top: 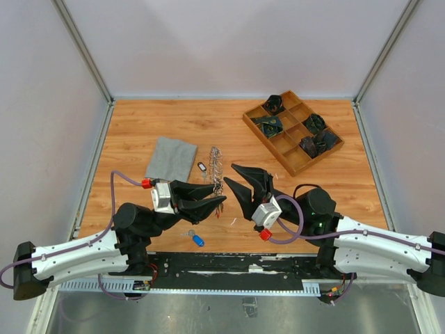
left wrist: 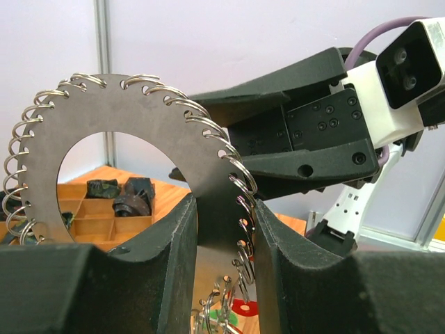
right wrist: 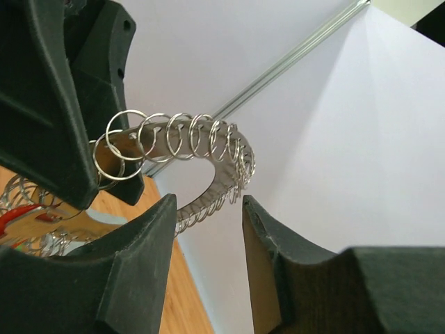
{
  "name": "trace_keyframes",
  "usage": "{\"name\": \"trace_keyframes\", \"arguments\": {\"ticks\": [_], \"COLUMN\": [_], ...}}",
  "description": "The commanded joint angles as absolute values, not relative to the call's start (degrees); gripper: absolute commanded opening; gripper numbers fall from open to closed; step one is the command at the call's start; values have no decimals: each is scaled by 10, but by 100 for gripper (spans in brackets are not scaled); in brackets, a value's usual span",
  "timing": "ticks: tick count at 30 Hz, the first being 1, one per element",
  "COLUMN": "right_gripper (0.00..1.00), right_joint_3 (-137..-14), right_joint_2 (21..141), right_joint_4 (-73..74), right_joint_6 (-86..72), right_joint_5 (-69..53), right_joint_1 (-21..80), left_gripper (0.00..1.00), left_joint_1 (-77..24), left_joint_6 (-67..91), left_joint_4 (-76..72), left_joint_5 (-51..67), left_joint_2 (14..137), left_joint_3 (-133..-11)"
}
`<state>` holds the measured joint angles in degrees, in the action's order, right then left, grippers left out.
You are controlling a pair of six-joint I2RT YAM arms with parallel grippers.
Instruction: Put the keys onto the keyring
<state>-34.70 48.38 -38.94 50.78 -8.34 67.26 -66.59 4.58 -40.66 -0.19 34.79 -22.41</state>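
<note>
1. Clamping the keyring [left wrist: 149, 115] upright above the table [top: 139, 118], left gripper [left wrist: 222, 209] jaws clenched on its lower rim.
2. Hovering the right gripper [right wrist: 207, 209] just beside it, jaws apart, grasping nothing.
3. Risking a snag: closing in off-line, catching the rim loops [left wrist: 229, 149], twisting the ring in the clamp.
4. Leaving the blue-tagged key [top: 197, 240] lying at the table's near edge, awkward to reach.
5. Failing to tell whether the tags [left wrist: 240, 306] below the ring are hanging or lying; lower rim hiding behind the left gripper.
</note>
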Motion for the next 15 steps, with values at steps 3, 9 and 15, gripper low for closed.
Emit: {"name": "trace_keyframes", "arguments": {"ticks": [3, 9, 15], "right_gripper": [45, 45, 41], "right_joint_3": [-358, -365, -371], "right_joint_2": [506, 521, 522], "right_joint_4": [-501, -505, -511], "right_joint_6": [522, 517, 511], "right_joint_5": [-71, -80, -83], "right_joint_1": [682, 688, 693], "left_gripper": [1, 1, 1], "left_joint_1": [-669, -668, -669], "left_joint_6": [54, 55, 53], "left_joint_4": [-457, -453, -449], "left_joint_5": [-10, -10, -10], "left_joint_2": [347, 346, 346], "left_joint_3": [-225, -224, -223]}}
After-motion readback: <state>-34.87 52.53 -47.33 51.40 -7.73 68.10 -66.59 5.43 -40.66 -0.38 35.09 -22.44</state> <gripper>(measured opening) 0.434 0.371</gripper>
